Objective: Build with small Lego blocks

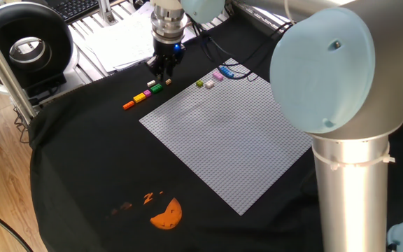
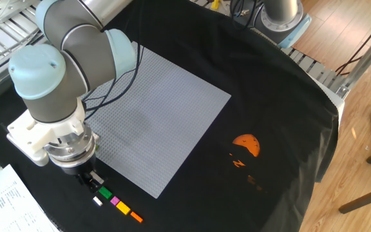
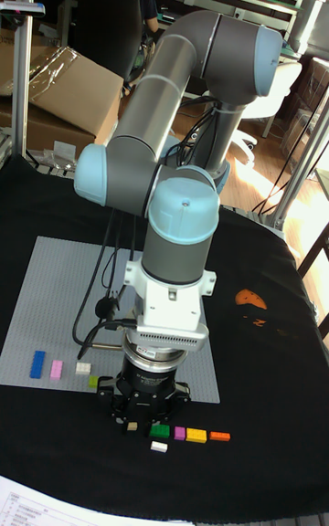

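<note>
- One fixed view: gripper (image 1: 164, 71) hangs just above the tan end of a row of tiny glossy blocks (image 1: 145, 94) on black cloth (image 1: 82, 161); others sit on the studded grey baseplate (image 1: 229, 133).
- Other fixed view: the row lies just beside the baseplate corner; fingers' opening cannot be told.
- Tall fixed view: a tan brick (image 3: 133, 426) sits between the fingertips; grip unclear.

Even overhead room light, bright, soft faint shadows. Black cloth (image 1: 82, 161) swallows detail. Mild glare on the pale arm shell (image 1: 327, 63), which looms close and slightly soft. Tall view dimmer.
</note>
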Robot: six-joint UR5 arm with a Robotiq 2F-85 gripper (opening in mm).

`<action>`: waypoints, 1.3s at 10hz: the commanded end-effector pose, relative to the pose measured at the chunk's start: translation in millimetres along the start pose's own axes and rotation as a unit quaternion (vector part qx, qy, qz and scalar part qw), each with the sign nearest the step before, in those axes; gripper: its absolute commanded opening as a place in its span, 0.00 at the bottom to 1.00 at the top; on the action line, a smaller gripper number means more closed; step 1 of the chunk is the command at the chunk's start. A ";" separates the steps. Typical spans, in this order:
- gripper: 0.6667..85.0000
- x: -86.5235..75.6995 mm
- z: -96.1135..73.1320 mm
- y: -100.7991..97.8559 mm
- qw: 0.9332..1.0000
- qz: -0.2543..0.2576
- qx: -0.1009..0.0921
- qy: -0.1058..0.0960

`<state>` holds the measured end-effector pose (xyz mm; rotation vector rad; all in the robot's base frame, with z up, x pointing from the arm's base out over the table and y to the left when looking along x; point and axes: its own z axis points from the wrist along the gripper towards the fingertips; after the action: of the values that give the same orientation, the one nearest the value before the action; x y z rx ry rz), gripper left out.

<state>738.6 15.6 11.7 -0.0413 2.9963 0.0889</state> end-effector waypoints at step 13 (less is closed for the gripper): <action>0.27 8.5 5.6 -8.5 1.000 0.002 0.010 0.005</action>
<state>730.7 6.2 3.6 -0.0477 3.0098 0.0406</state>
